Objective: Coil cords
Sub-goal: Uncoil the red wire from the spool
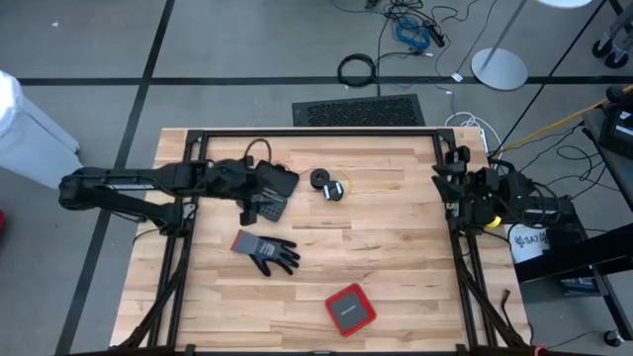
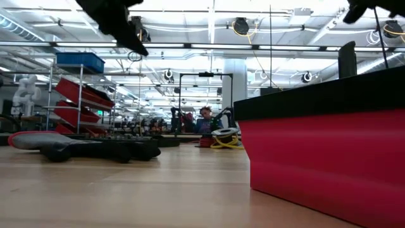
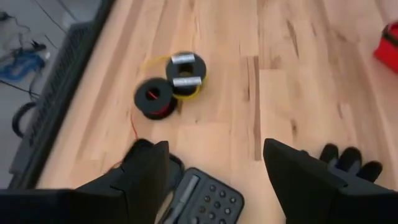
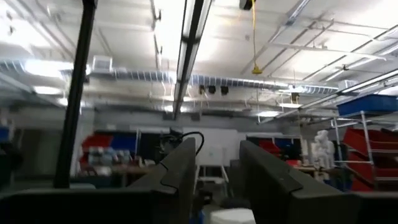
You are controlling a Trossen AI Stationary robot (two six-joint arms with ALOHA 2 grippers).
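Observation:
The red cord (image 3: 154, 99) and the yellow cord (image 3: 185, 76) are each wound on a small black spool. The spools lie side by side on the table, far of centre (image 1: 328, 185), with some loose wire trailing off them; they also show in the low view (image 2: 223, 136). My left gripper (image 3: 214, 177) is open and empty. It hovers above a dark screwdriver case, on the spools' left (image 1: 265, 198). My right gripper (image 4: 217, 168) is open and empty at the table's right edge (image 1: 465, 188), raised and facing the room.
A grey and black glove (image 1: 265, 250) lies near the table's middle, nearer than the screwdriver case. A red box (image 1: 349, 309) stands near the front edge. A black frame (image 1: 316, 133) rims the table. Bare wood lies between the spools and the right arm.

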